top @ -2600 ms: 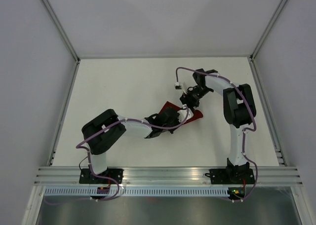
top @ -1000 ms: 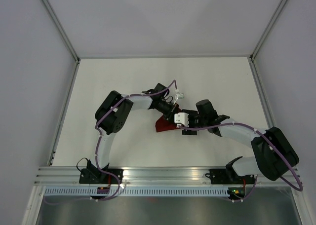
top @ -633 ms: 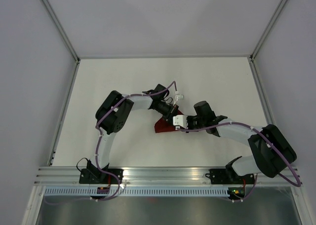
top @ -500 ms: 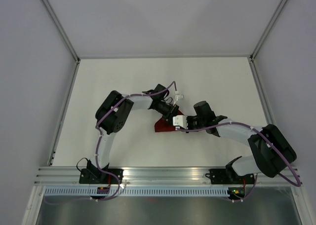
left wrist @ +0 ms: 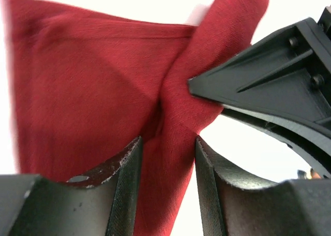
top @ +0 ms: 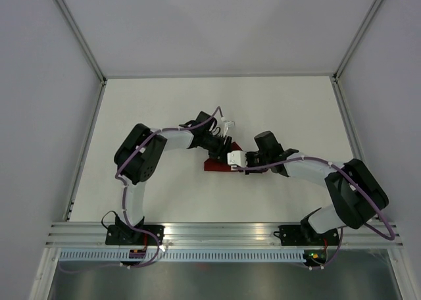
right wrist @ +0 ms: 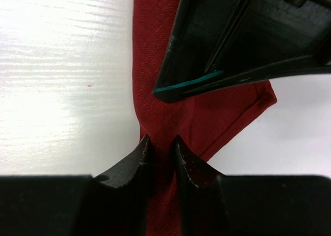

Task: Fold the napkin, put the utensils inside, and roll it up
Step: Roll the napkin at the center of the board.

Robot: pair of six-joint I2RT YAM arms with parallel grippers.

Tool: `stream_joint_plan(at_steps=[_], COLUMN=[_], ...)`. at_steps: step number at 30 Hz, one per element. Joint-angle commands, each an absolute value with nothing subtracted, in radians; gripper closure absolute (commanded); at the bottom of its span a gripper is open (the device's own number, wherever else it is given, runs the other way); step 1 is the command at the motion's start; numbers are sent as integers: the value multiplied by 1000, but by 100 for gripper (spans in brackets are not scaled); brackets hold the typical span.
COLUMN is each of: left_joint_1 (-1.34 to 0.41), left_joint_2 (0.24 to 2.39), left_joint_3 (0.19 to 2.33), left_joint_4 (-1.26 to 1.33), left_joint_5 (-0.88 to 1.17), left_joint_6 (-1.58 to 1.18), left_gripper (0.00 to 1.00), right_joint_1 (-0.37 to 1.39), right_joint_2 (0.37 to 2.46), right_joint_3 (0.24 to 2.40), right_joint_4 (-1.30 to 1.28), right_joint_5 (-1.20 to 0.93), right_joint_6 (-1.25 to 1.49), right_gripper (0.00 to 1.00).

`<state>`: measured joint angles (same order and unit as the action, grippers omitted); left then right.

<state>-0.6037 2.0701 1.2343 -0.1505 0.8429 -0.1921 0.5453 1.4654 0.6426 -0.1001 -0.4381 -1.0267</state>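
From above, the napkin (top: 214,165) lies mid-desk, half hidden. Wrist views show more: the right gripper (right wrist: 161,154) pinches a fold tightly, while the left gripper (left wrist: 166,187) narrowly straddles cloth, grip unclear.

R gripper (right wrist: 161,152) pinches a ridge of maroon napkin (right wrist: 147,49) at bottom centre. Above it, L gripper (right wrist: 173,78), black w/ teal edge, overlaps the cloth. White table (right wrist: 62,65) at left.

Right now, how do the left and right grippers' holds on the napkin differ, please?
The left gripper loosely straddles a thick bunch of the napkin, jaws apart; the right gripper clamps a thin fold, jaws nearly touching. The left reaches in from the left, the right from the right. Only the right grips the cloth.
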Motion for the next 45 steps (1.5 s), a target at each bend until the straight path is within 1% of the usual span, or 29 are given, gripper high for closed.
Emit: stream_joint_plan(at_steps=[1,2,4,9,11,16,19,26,29,30,33,38,39,45], left_joint_1=[-531,-519,-479,-457,-456,-460,-463,-526,-584,-621,-693,-843,-882,-972], left_joint_2=[1958,1891,1827,1662,1614,1470,1412,1322,1298,1284,1287,1380,1397,1563], left_joint_3=[1149,1081,981,890,819,677,615,577,569,560,540,594,601,664], left_joint_4=[-39,57,135,210,261,409,459,486,492,530,569,587,592,609], left_joint_5=[600,548,502,362,309,221,184,83,13,5,-67,-195,-205,-186], left_joint_6=[-308,-340,-371,-353,-347,-328,-313,-192,-123,-104,-32,196,221,340], left_gripper=[51,50,49,48,48,48,48,48,47,46,43,43,43,42], right_joint_1=[540,537,526,489,462,397,374,364,361,362,360,359,360,354], right_joint_2=[1529,1538,1572,1669,1709,1839,1879,1902,1925,1936,1950,1980,1986,2023], right_joint_3=[690,704,744,846,886,1017,1061,1084,1107,1120,1132,1153,1161,1192], right_joint_4=[-254,-274,-334,-447,-494,-629,-676,-687,-701,-706,-722,-753,-758,-798], right_joint_5=[-457,-466,-489,-541,-567,-623,-640,-667,-669,-669,-664,-658,-660,-652], right_joint_6=[-1037,-1038,-1049,-1078,-1094,-1121,-1131,-1106,-1098,-1097,-1095,-1100,-1098,-1095], right_gripper=[79,79,80,80,81,82,82,82,82,82,82,82,82,82])
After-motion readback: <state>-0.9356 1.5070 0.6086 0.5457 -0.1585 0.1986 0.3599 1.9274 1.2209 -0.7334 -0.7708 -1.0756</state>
